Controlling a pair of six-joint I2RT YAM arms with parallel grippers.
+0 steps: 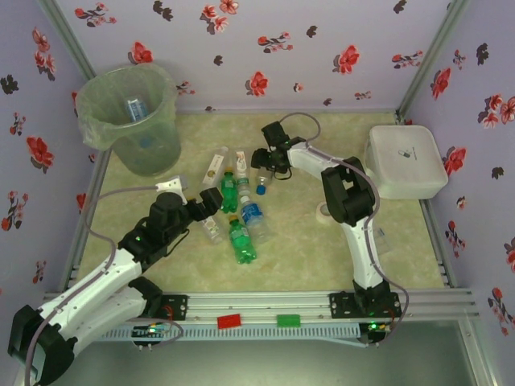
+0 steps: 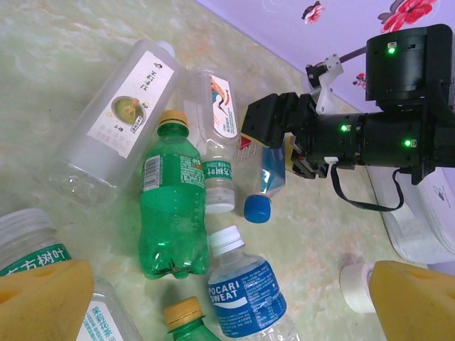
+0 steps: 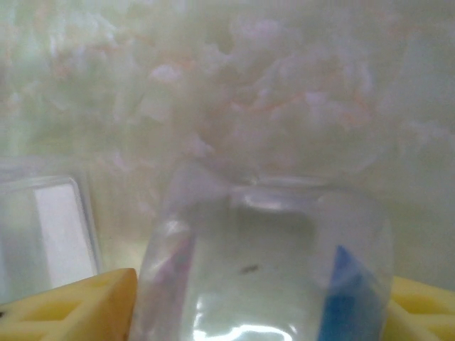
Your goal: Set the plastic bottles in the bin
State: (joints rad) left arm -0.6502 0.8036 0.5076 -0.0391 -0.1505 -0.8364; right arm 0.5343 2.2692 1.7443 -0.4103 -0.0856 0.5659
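The bin (image 1: 133, 121) stands far left, a bottle inside. The left gripper (image 1: 208, 207) hovers wide-jawed over the bottle heap (image 1: 237, 217), ready to pick. The right gripper (image 1: 262, 170) is closing around a blue-capped bottle (image 2: 264, 186). Open tabletop (image 1: 314, 265) leads binward, with the white lidded box (image 1: 406, 161) behind.
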